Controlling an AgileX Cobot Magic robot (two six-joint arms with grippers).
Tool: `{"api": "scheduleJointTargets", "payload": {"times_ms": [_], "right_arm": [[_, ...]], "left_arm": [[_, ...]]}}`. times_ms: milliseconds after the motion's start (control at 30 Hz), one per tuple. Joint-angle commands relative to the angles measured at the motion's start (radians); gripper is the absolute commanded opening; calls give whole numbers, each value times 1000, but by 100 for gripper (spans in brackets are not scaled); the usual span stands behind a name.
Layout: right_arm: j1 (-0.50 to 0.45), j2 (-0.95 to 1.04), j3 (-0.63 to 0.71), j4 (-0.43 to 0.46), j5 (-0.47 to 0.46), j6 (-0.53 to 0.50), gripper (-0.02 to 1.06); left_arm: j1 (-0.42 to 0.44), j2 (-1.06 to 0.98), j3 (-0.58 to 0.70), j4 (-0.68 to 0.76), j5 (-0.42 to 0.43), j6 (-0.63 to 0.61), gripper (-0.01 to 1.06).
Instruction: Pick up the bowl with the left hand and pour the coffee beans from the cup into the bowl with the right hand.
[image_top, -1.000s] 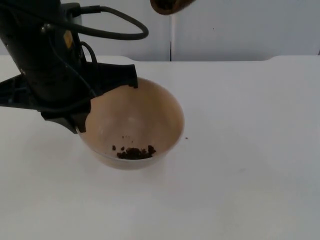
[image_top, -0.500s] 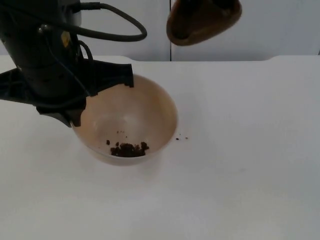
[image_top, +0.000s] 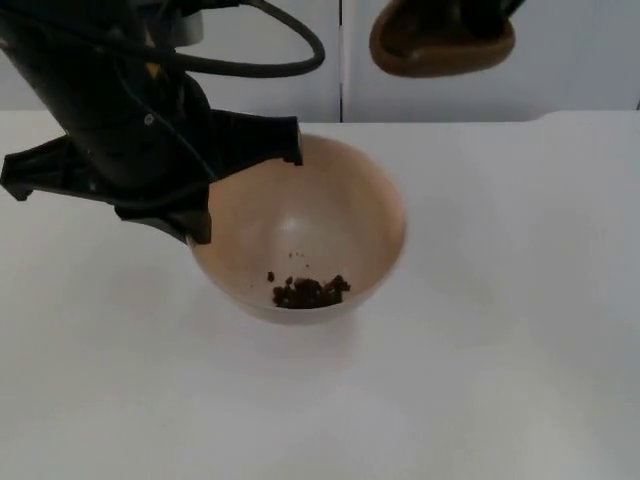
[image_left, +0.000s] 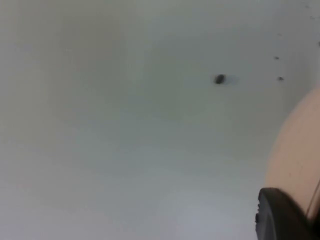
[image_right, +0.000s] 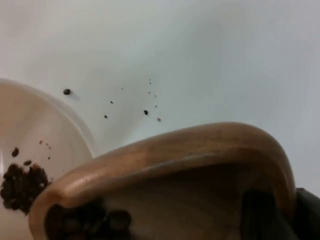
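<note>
One bowl (image_top: 300, 225), one cup (image_top: 442, 45).

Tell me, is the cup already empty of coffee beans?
No, in the right wrist view several coffee beans lie inside the cup.

From my end the white surface (image_top: 500, 300) looked plain and smooth, running back to the grey partition wall (image_top: 580, 50), which had a dark vertical seam (image_top: 341, 60) down it. I spotted one stray dark bit (image_left: 219, 79) lying loose on the surface, plus a scatter of tiny dark specks (image_right: 145, 112) near it. A soft shadow sat on the surface too.
</note>
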Motion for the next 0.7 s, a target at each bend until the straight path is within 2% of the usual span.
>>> {"api": "scheduleJointTargets", "payload": {"times_ms": [0, 200, 667], "right_arm": [[-23, 11, 4, 24, -10, -11, 0], [-41, 73, 4, 25, -26, -11, 0], [-49, 225, 4, 31, -103, -1, 0]], "left_arm": [[24, -2, -1, -79, -32, 88, 0], [99, 60, -1, -235, -34, 271, 0], [107, 228, -1, -248, -99, 295, 0]]}}
